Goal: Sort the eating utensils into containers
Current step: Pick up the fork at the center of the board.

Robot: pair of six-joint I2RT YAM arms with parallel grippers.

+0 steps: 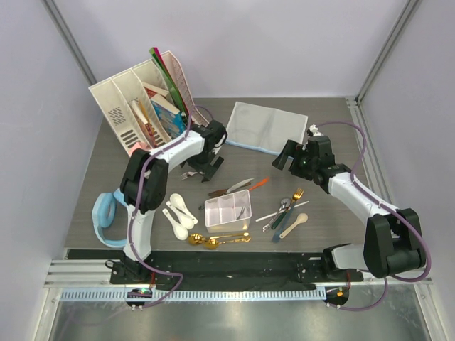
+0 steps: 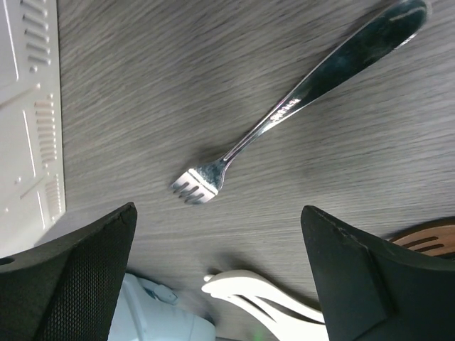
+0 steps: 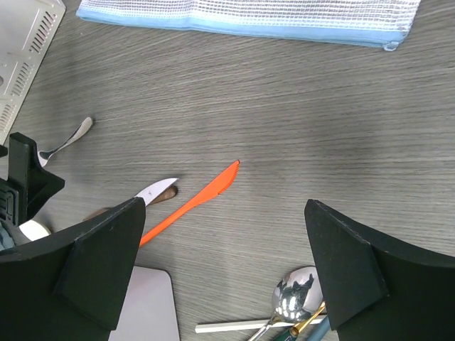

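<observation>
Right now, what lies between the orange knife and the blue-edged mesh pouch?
Nothing. In the right wrist view, the stretch from the orange knife up to the blue-edged mesh pouch is bare grey table.

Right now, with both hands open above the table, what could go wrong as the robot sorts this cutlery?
The silver fork lies flat on the table; the open left hand might push it along rather than pinch it. The orange knife ahead of the open right hand lies close to a silver blade, so both might get caught. The utensils heaped right of the box overlap; lifting one could drag others.
</observation>
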